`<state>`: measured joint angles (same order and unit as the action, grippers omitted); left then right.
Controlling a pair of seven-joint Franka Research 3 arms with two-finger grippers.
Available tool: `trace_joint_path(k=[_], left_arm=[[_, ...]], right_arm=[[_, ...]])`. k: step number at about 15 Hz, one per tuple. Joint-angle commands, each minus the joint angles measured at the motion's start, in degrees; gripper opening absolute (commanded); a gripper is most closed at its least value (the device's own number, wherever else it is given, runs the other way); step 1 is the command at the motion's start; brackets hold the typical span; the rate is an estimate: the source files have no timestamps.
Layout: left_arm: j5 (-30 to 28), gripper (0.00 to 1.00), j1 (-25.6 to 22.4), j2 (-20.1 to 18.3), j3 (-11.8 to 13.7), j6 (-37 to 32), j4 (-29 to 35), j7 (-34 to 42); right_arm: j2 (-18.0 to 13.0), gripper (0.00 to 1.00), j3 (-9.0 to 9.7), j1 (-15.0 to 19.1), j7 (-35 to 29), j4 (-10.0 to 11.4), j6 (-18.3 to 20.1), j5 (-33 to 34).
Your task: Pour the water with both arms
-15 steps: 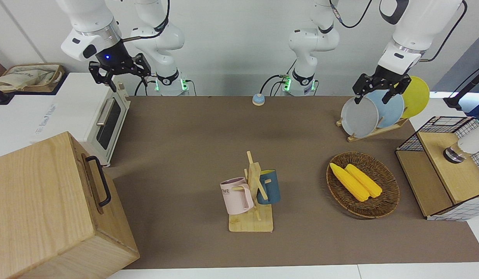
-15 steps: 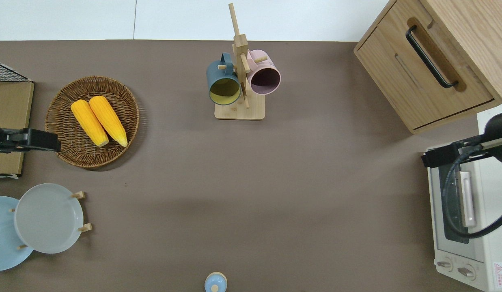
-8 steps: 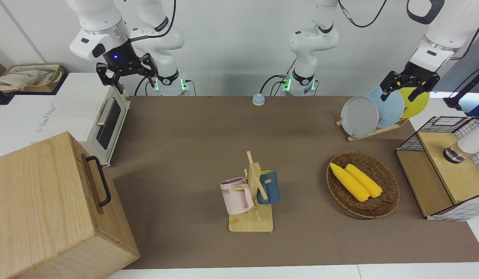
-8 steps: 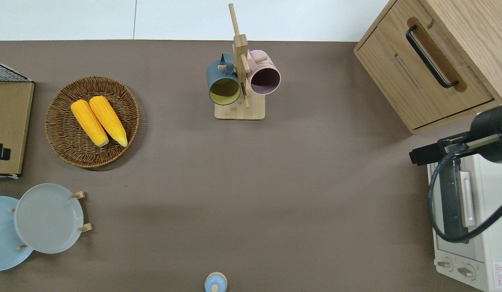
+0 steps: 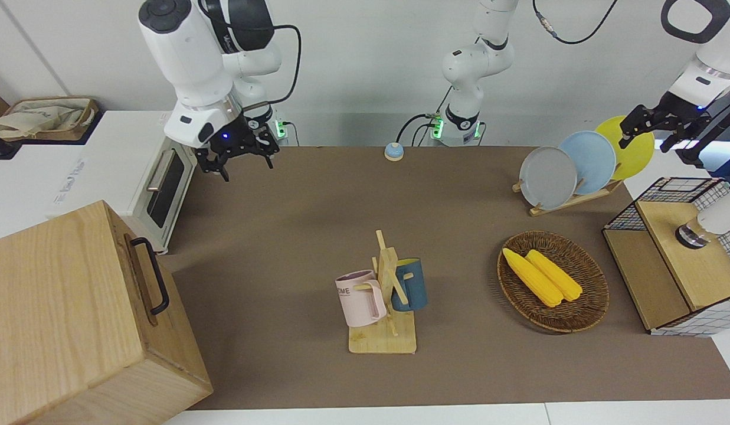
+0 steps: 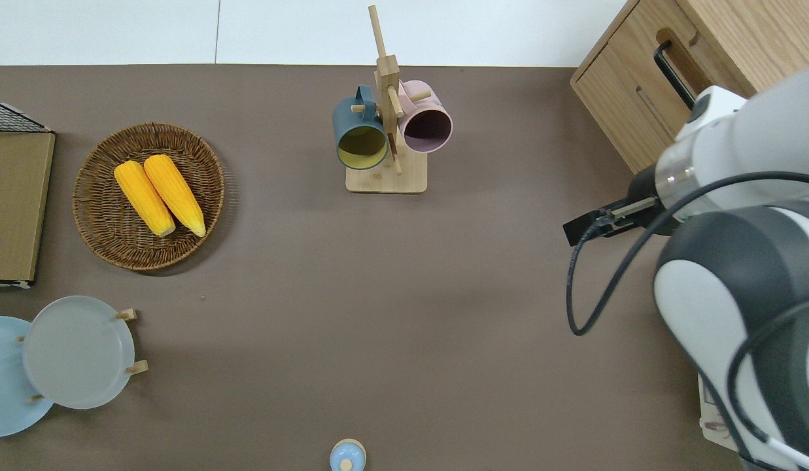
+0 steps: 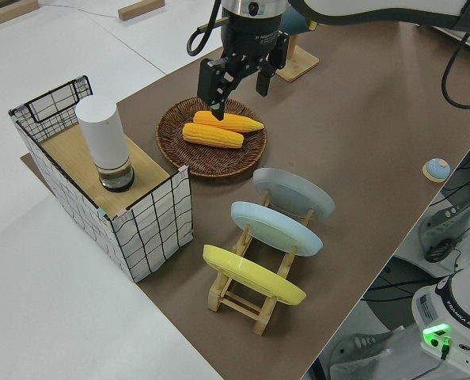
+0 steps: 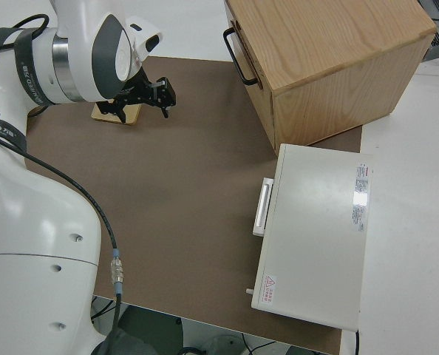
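No water shows in any view. My right arm reaches out over the bare brown table, between the wooden cabinet and the mug rack. Its gripper is open and holds nothing. My left arm is raised at its own end of the table and lies outside the overhead view. Its gripper is open and empty. A pink mug and a blue mug hang on a wooden rack. A white cylinder stands in the wire crate.
A wooden cabinet and a white toaster oven stand at the right arm's end. At the left arm's end are a plate rack with three plates, a wicker basket holding two corn cobs, and a wire crate. A small blue knob sits near the robots.
My right gripper has come down from over the toaster oven and out over the table. My left gripper has swung away from the plates toward its end of the table.
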<state>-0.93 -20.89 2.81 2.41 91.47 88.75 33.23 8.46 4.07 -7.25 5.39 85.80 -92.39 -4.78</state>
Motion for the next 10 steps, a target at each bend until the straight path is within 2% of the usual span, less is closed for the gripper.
trace_joint_path(k=[1,5,8,10], left_arm=[[-0.04,1.00,-4.68,2.54,-0.48,2.92,-1.56,7.62],[-0.48,1.00,-9.34,4.65,-0.48,7.32,-2.35,13.16],[-1.27,1.00,-9.96,5.27,-0.48,10.74,-2.27,13.53],[-4.07,1.00,-10.75,6.32,-0.48,12.94,-2.18,12.91]], right_arm=[[3.74,0.992,-0.20,-3.46,-1.08,0.16,-6.82,-1.02],[8.05,0.992,-0.20,-6.28,-1.00,0.07,-15.25,-0.93],[10.34,0.992,-0.20,-7.43,-1.00,0.07,-21.41,-0.93],[11.22,0.992,-0.20,-7.51,-0.47,-0.02,-24.14,-0.75]])
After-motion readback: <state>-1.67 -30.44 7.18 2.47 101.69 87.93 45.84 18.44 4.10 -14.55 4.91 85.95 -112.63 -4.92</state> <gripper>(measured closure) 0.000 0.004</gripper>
